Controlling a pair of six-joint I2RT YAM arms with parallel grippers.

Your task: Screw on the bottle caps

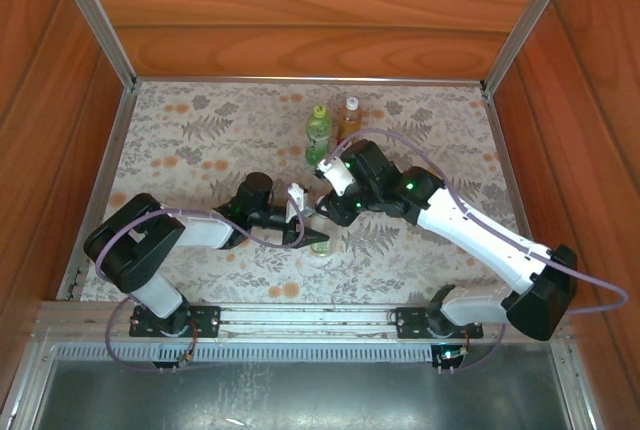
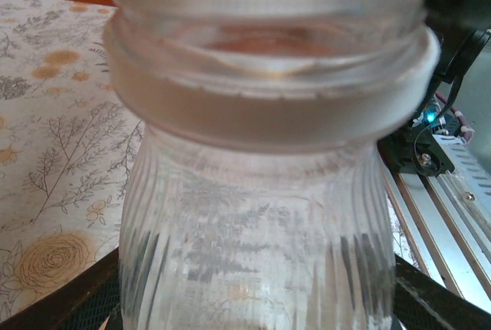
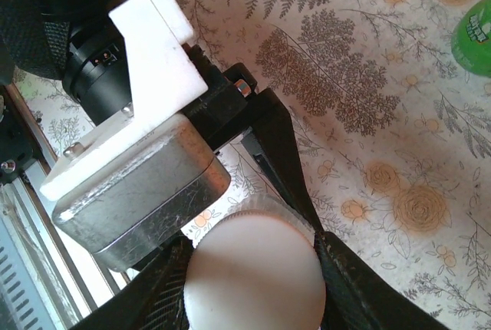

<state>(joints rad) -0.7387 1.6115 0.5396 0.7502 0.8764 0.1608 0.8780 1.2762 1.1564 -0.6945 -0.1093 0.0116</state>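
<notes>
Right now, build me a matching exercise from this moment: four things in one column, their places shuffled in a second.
A. green bottle
B. amber bottle
C. clear bottle
D. white cap

1. between the right fingers
2. standing free at the back, on the right
3. between the left fingers
4. standing free at the back, on the left

Pairs: A-4, B-2, C-3, D-1
</notes>
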